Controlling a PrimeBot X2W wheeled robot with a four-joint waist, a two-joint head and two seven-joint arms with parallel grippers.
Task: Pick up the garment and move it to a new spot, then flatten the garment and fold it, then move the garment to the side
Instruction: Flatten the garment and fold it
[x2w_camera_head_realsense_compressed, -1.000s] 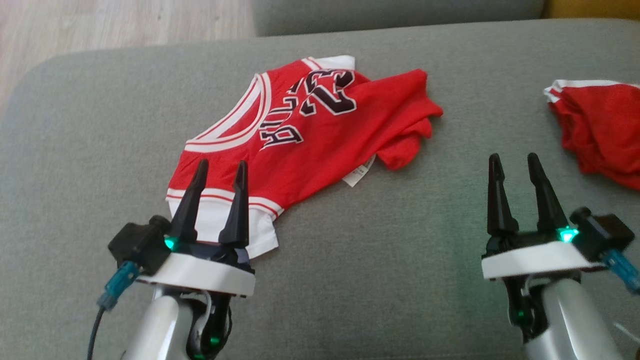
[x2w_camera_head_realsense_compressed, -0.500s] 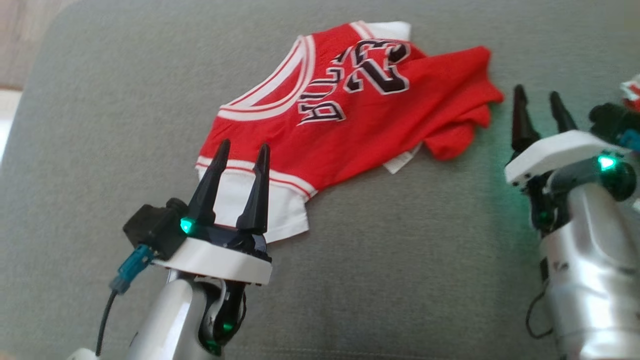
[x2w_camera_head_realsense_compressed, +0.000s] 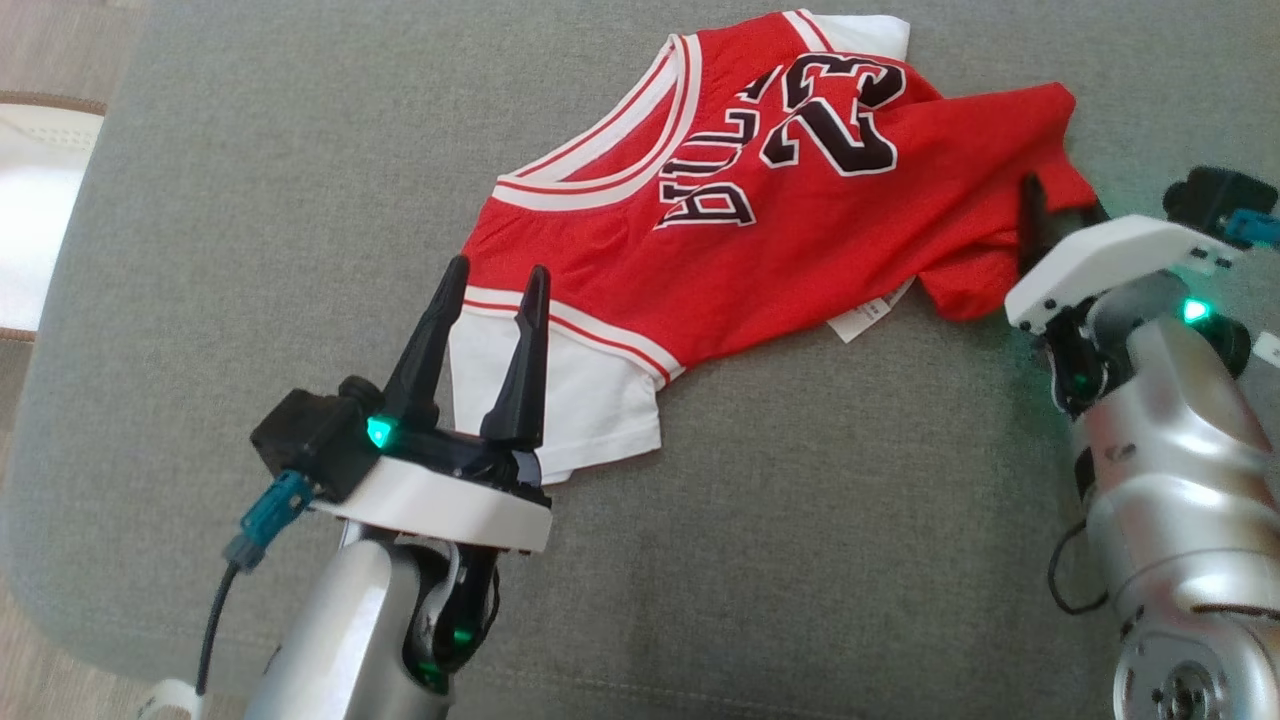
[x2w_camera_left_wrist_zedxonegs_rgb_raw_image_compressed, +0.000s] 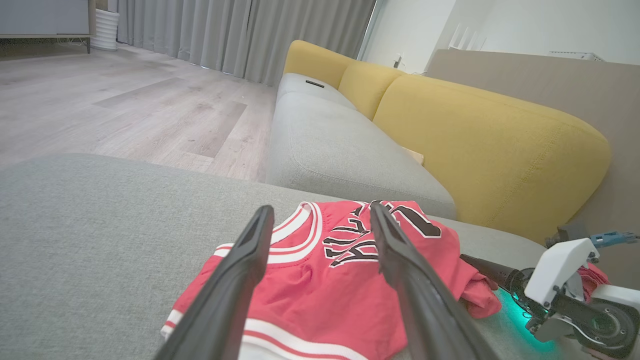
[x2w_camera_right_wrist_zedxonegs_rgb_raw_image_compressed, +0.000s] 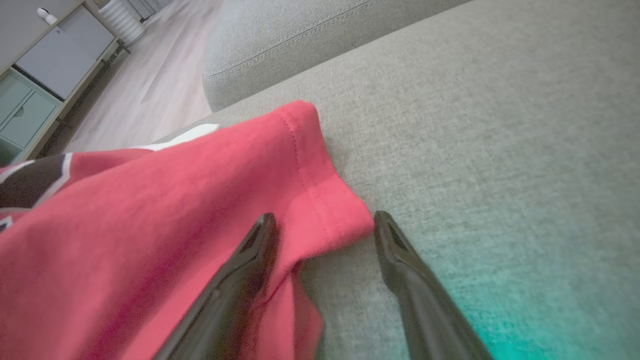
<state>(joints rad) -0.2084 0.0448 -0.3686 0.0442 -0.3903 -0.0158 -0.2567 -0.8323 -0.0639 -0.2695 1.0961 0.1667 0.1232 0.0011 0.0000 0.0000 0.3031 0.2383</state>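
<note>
While hovering wide-jawed with the left gripper (x2w_camera_head_realsense_compressed: 500, 268) at the white end of the garment (x2w_camera_head_realsense_compressed: 720, 260), straddling its opposite red corner with the right gripper (x2w_camera_right_wrist_zedxonegs_rgb_raw_image_compressed: 325, 216), slightly less wide, farther back.

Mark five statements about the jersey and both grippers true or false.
1. The red jersey lies on the grey cushion. True.
2. The left gripper is shut on the jersey. False: its fingers stand apart above the white part, holding nothing.
3. The right gripper has the jersey's red corner between its open fingers. True.
4. The printed number reads 32. False: it reads 23.
5. A yellow sofa back stands beyond the jersey. True.
</note>
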